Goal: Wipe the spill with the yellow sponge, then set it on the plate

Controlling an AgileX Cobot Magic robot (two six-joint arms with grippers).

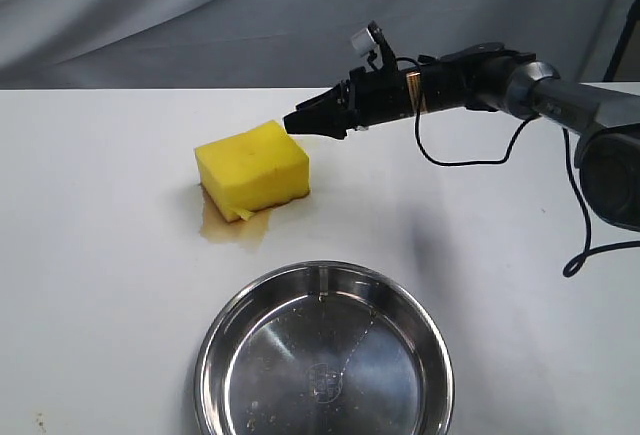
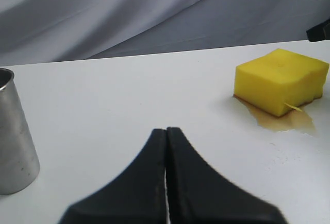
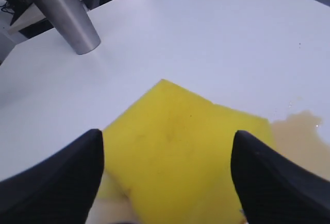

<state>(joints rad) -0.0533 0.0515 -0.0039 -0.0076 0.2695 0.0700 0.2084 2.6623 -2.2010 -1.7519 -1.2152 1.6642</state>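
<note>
- Hanging at the upper right corner of the sponge [image 1: 252, 165], a little above the middle of the exterior view, the right gripper [image 1: 300, 118] points left. It does not touch the foam.
- Its wrist view shows the jaws wide apart, one finger [image 3: 72, 177] off each side of the yellow top face, gripping nothing.
- The sponge sits on the spill [image 1: 235, 227], left of centre. Amber liquid shows along its lower edge and pools toward the bottom of the frame.
- The plate [image 1: 212, 355] lies at bottom centre, apart from the puddle, with a few wet specks inside.
- The left gripper [image 2: 166, 134] appears only in its own wrist view. Its fingers are pressed together with nothing between them, over the table [image 1: 100, 205] and well apart from the sponge.
- A steel cup [image 2: 13, 131] stands upright on the table, well away from the sponge.
- Grey cloth [image 1: 200, 15] fills the top of the frame behind the table.
</note>
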